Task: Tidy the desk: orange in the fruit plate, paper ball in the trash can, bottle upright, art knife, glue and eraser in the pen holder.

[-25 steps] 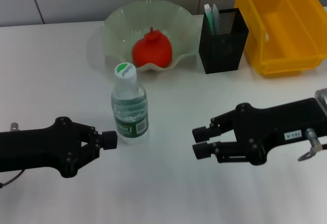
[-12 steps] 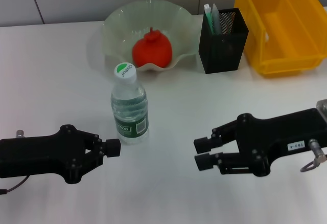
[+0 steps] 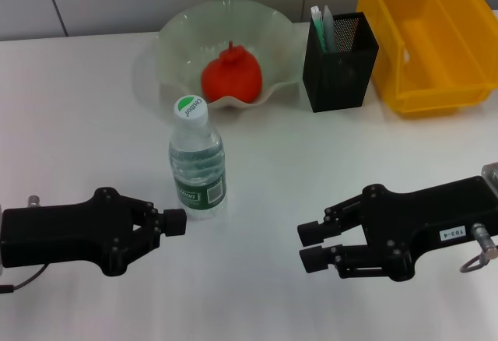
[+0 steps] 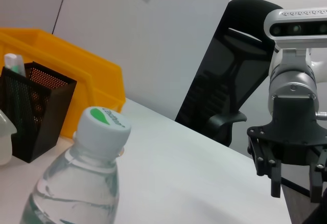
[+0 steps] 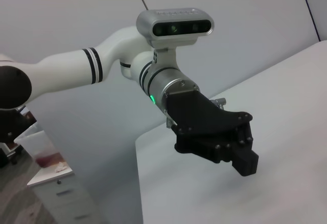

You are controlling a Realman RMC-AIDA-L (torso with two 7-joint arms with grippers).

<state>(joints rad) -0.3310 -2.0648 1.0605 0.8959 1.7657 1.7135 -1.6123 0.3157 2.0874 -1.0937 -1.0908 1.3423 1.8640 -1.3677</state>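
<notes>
bottle (image 3: 198, 159) upright mid-desk, orange (image 3: 231, 75) in fruit plate (image 3: 173, 36) | left gripper (image 3: 176, 222) clenched, just beside bottle | right gripper (image 3: 314, 246) slightly parted, holding nothing | risk: stray left-arm sweep clips bottle, topples it

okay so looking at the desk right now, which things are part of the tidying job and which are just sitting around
Part of the job: orange in the fruit plate; bottle standing upright; pen holder with items inside; trash can.

Just around: office chair beyond the table; nothing else loose on the desk that I can see.
</notes>
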